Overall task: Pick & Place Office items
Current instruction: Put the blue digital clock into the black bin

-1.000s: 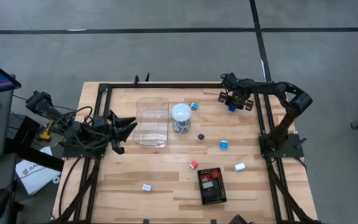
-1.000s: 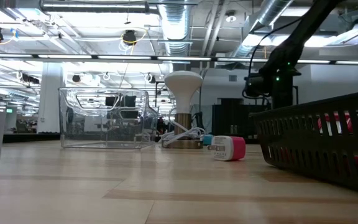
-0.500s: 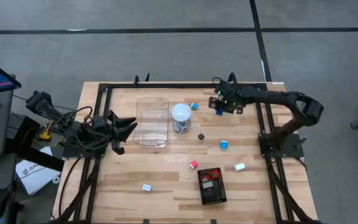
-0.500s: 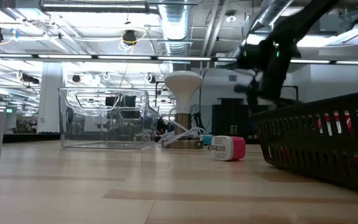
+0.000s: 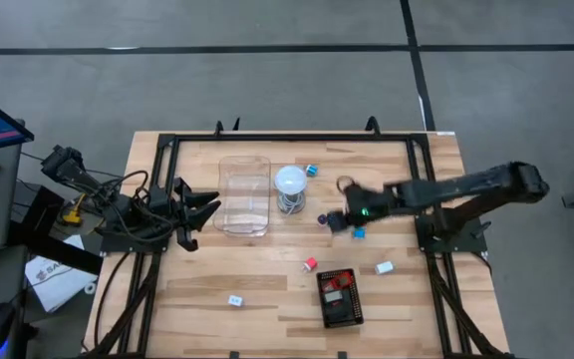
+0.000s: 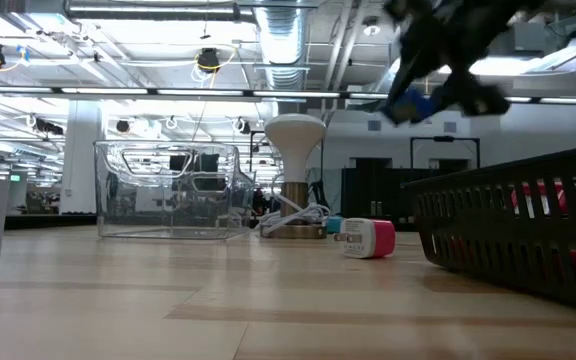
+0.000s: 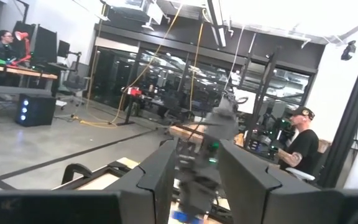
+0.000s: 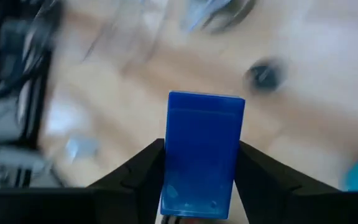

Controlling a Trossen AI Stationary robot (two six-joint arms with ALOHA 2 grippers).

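My right gripper (image 5: 337, 220) hovers above the table's middle, shut on a small blue block (image 8: 204, 152). The low view shows that gripper (image 6: 430, 78) high over the table with the blue block (image 6: 409, 103) under it. Loose office items lie flat on the wood: a blue piece (image 5: 359, 232), a red-and-white piece (image 5: 310, 264), a white piece (image 5: 385, 267), a blue-and-white piece (image 5: 311, 170), a labelled piece (image 5: 235, 299) and a small black piece (image 5: 322, 218). My left gripper (image 5: 205, 204) waits open at the table's left edge. My right gripper pinches the blue block by its two long sides (image 8: 173, 168), one finger (image 8: 143, 177) on each. The fingers point slanting downward from the table's right side. The block is lifted clear of the table and stands out beyond the fingertips.
A clear plastic box (image 5: 243, 194) stands left of centre, with a white-domed lamp and its cord (image 5: 290, 186) beside it. A black tray (image 5: 339, 297) holding red pieces sits near the near edge. A dark frame rail (image 5: 287, 139) runs round the table. People show in the room beyond.
My right gripper, keeping the blue block, has swung from the table's far right corner toward the left and the near edge, reaching out over the table's middle, and has risen in the low view.
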